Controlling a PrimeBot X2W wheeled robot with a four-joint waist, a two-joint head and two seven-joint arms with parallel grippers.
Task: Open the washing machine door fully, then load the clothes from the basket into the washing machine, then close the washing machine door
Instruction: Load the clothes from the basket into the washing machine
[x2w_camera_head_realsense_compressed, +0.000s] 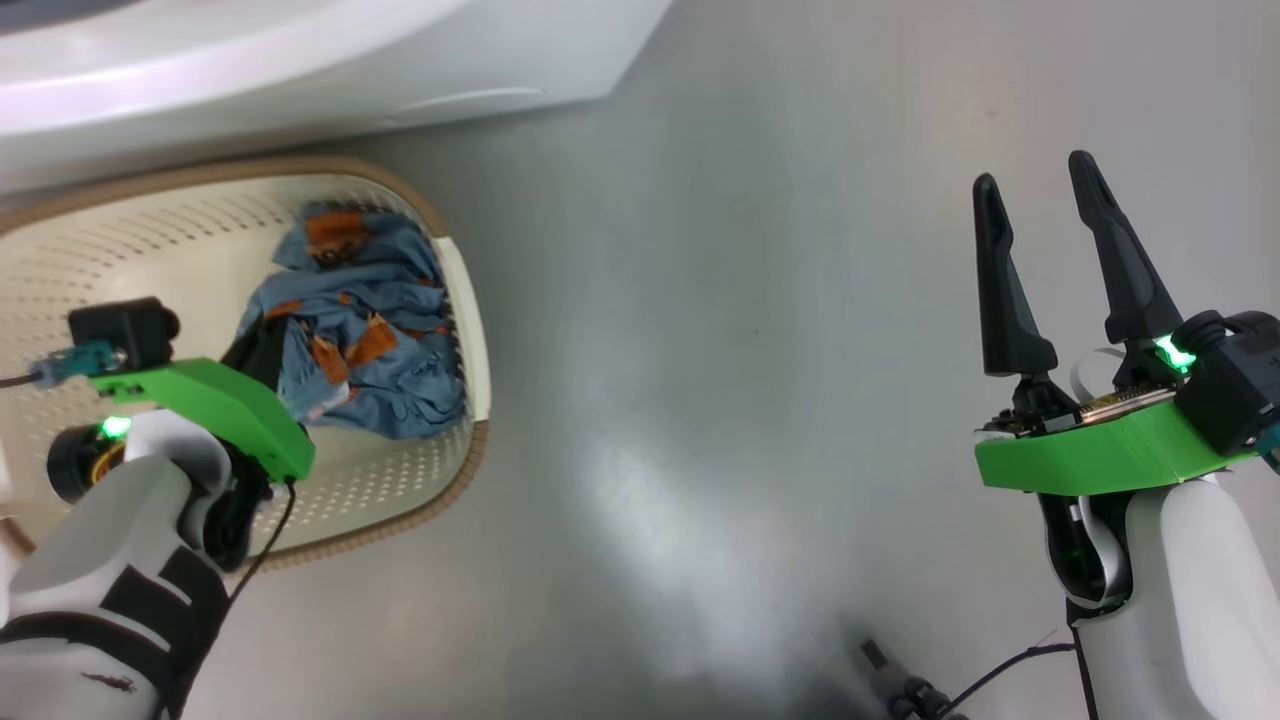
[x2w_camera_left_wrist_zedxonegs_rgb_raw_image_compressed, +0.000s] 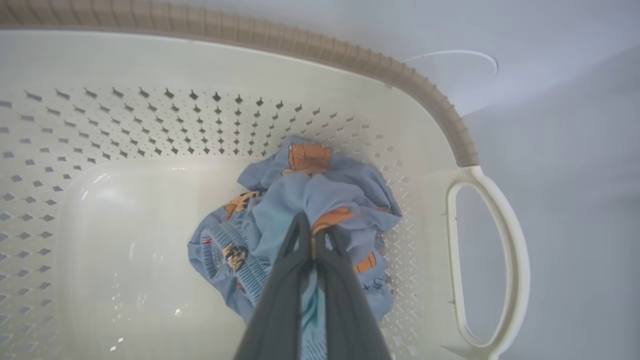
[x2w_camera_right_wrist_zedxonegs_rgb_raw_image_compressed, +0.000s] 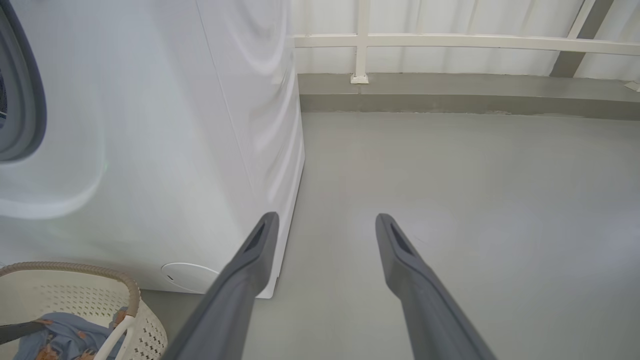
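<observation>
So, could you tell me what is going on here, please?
The robot is at the loading step. Its left pincer is shut on the clothes, which lie in the basket beside the washing machine. The right pincer hangs open over the floor, holding nothing.

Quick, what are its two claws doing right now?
Left gripper: shut on the clothes in the basket.
Right gripper: open, holding nothing.

Open floor (x2w_camera_head_realsense_compressed: 800, 350) beside basket (x2w_camera_head_realsense_compressed: 478, 340); washing machine (x2w_camera_head_realsense_compressed: 300, 60) behind.
</observation>
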